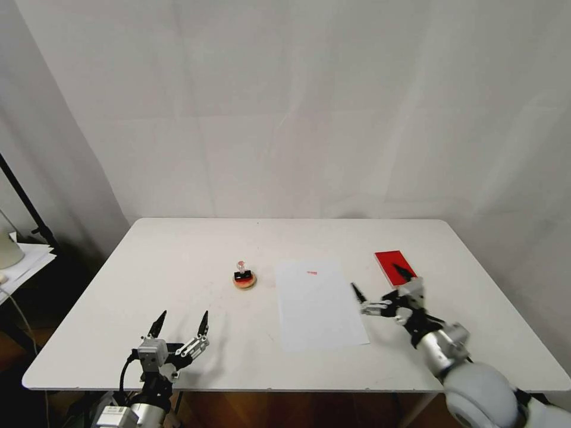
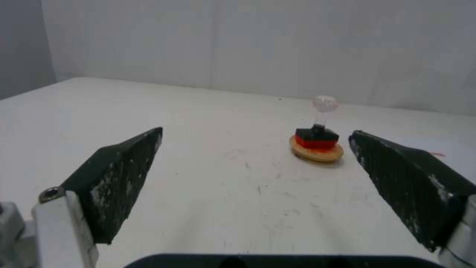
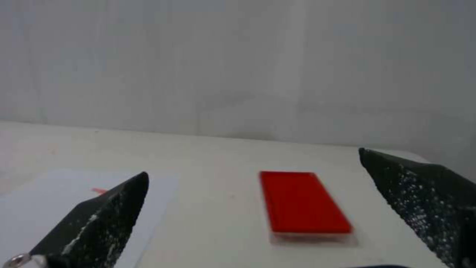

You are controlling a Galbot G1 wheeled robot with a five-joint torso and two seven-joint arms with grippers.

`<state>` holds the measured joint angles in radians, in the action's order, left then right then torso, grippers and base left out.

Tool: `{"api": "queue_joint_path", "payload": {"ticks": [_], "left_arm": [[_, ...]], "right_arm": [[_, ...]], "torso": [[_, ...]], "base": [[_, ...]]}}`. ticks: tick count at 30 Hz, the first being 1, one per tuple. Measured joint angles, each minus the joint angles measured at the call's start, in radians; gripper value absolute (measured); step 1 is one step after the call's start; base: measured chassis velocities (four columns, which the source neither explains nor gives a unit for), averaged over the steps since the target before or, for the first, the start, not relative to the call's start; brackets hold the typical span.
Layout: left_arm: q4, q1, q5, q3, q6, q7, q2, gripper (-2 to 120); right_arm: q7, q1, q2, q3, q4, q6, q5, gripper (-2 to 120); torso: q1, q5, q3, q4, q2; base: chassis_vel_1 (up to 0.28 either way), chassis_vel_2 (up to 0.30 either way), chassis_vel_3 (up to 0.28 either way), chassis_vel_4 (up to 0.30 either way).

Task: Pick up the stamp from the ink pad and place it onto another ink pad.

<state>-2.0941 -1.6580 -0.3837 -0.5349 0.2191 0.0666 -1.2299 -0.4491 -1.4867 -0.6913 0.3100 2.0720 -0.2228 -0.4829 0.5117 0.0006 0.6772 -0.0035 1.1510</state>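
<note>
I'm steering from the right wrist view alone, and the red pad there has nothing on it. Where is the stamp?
Observer: The stamp stands upright on the round pad, left of the paper sheet.
Operator: Which pincer is nearer to it?
Observer: The left pincer, open, low by the table's front edge, pointing toward it.
Operator: And mine, seen from above?
Observer: The right pincer, open, sits between the paper sheet and the red pad's near end.
</note>
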Motion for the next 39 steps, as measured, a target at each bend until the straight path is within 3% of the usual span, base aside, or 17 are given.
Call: {"api": "queue_joint_path", "payload": {"ticks": [3, 4, 7, 14, 39], "left_arm": [[0.000, 0.000, 0.000, 0.000, 0.000, 0.000, 0.000, 100], [0.000, 0.000, 0.000, 0.000, 0.000, 0.000, 0.000, 100], [0.000, 0.000, 0.000, 0.000, 0.000, 0.000, 0.000, 100], [0.000, 0.000, 0.000, 0.000, 0.000, 0.000, 0.000, 100], [0.000, 0.000, 0.000, 0.000, 0.000, 0.000, 0.000, 100]], "right_arm": [[-0.015, -0.201, -0.141, 0.125, 0.026, -0.042, 0.091, 100], [-0.015, -0.201, -0.141, 0.125, 0.026, -0.042, 0.091, 100], [-0.011, -0.303, -0.237, 0.155, 0.041, -0.073, 0.149, 100], [0.006, -0.291, -0.253, 0.153, 0.038, -0.081, 0.169, 100], [0.011, -0.293, -0.251, 0.146, 0.061, -0.067, 0.177, 100]], "torso": [[0.000, 0.0000, 0.000, -0.0004, 0.000], [0.000, 0.0000, 0.000, -0.0004, 0.000], [0.000, -0.0009, 0.000, -0.0008, 0.000], [0.000, -0.0006, 0.000, 0.0003, 0.000], [0.000, -0.0006, 0.000, -0.0002, 0.000]], "base": [[0.000, 0.000, 0.000, 0.000], [0.000, 0.000, 0.000, 0.000], [0.000, 0.000, 0.000, 0.000], [0.000, 0.000, 0.000, 0.000], [0.000, 0.000, 0.000, 0.000]]}}
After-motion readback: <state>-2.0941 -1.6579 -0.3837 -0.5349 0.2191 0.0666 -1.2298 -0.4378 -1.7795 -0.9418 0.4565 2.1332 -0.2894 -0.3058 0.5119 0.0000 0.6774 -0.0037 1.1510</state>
